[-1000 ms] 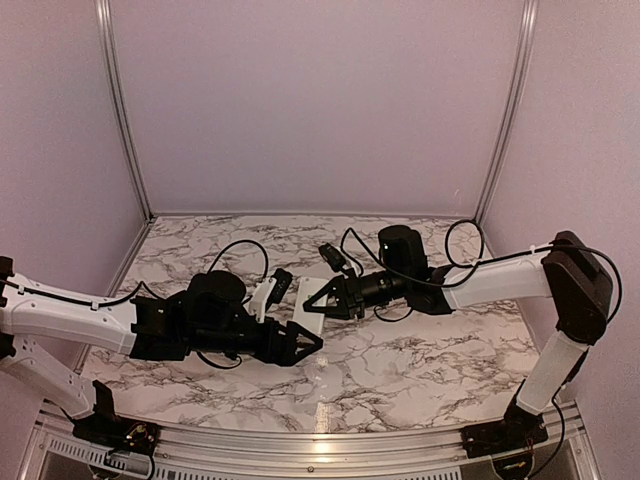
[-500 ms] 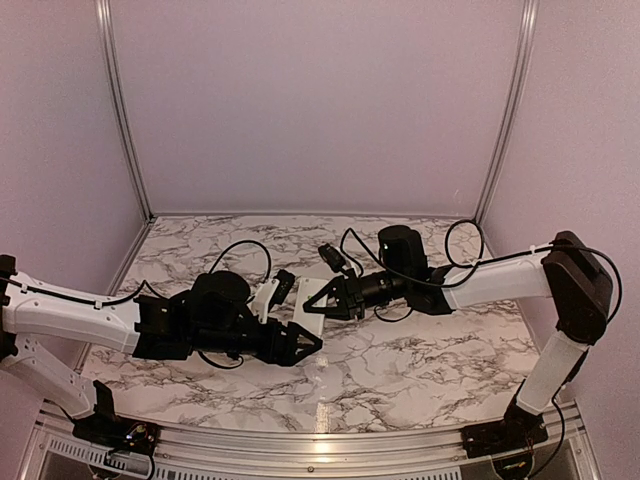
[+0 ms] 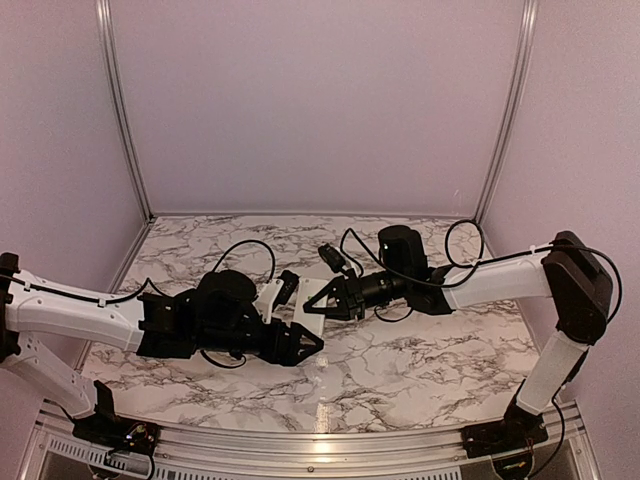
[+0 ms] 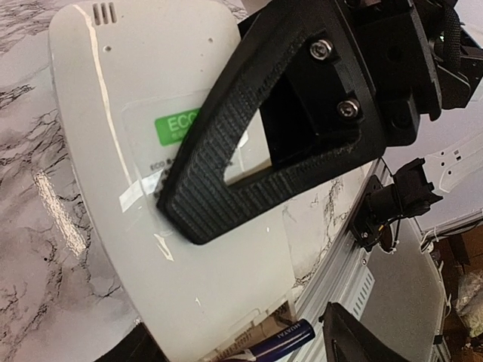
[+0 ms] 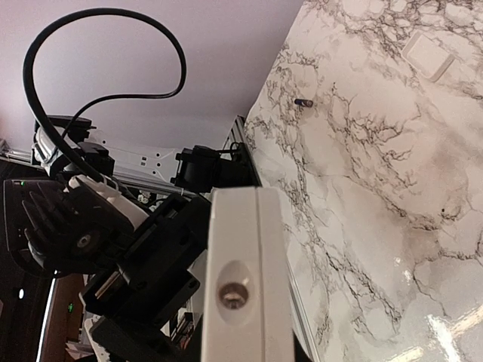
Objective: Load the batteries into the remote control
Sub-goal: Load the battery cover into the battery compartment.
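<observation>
Over the last second the left gripper [image 3: 303, 346] has pushed a little further toward the centre of the top view, and its jaws have narrowed. They are still well apart, and the left wrist view does not show them clamped on anything. The right arm has not moved. The right gripper [image 3: 313, 302] stays pinched on the remote control [image 4: 151, 113] and holds it off the table [image 5: 362, 188] just below the middle of the top view. Its plain back, with a green sticker, faces the left wrist camera.

At the bottom edge of the left wrist view a dark battery [image 4: 273, 340] lies across the remote's lower end, between the left fingers [image 4: 355, 339]. Whether it is seated in the compartment or only resting at its mouth cannot be told.

The narrowing suggests the left arm is lining up on that end of the remote, probably to press or steady this cell.

A second battery [image 5: 303, 102] lies on the marble toward the top of the right wrist view. A small white flat piece [image 5: 427, 54], perhaps the cover, sits in the upper right corner. So at best the loading is half done.
</observation>
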`<state>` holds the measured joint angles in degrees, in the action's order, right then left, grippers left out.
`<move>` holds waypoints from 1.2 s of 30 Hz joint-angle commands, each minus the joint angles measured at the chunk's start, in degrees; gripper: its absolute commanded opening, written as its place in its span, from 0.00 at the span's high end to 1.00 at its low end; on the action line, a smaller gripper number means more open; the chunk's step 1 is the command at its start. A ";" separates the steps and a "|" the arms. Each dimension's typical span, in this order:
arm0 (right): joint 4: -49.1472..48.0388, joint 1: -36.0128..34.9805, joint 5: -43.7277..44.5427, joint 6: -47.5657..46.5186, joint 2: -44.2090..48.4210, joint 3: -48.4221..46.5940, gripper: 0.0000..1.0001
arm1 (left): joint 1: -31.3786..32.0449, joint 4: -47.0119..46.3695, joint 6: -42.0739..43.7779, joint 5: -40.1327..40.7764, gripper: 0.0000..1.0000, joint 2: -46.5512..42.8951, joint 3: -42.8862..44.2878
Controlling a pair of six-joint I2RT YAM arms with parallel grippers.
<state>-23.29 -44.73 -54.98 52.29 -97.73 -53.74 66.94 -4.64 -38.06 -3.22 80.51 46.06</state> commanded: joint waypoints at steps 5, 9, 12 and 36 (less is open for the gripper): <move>-0.83 -0.36 0.69 -0.45 -0.38 -0.93 1.00 | 0.83 -0.13 1.69 -0.38 0.35 0.40 2.18; -0.84 -0.36 0.67 -0.49 -0.32 -0.98 1.00 | 0.83 0.13 1.58 -0.06 0.42 -0.14 1.80; -0.80 -0.36 0.59 -0.50 -0.11 -0.90 1.00 | 0.83 -0.25 1.40 -0.30 0.46 -0.52 1.43; 0.27 -0.09 0.74 -1.46 0.58 -1.66 1.00 | 0.74 -4.89 0.07 -4.11 0.28 -2.49 0.20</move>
<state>-23.46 -44.77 -56.07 51.62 -97.71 -53.74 67.07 -4.54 -38.35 -4.97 79.68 45.78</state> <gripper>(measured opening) 0.139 0.702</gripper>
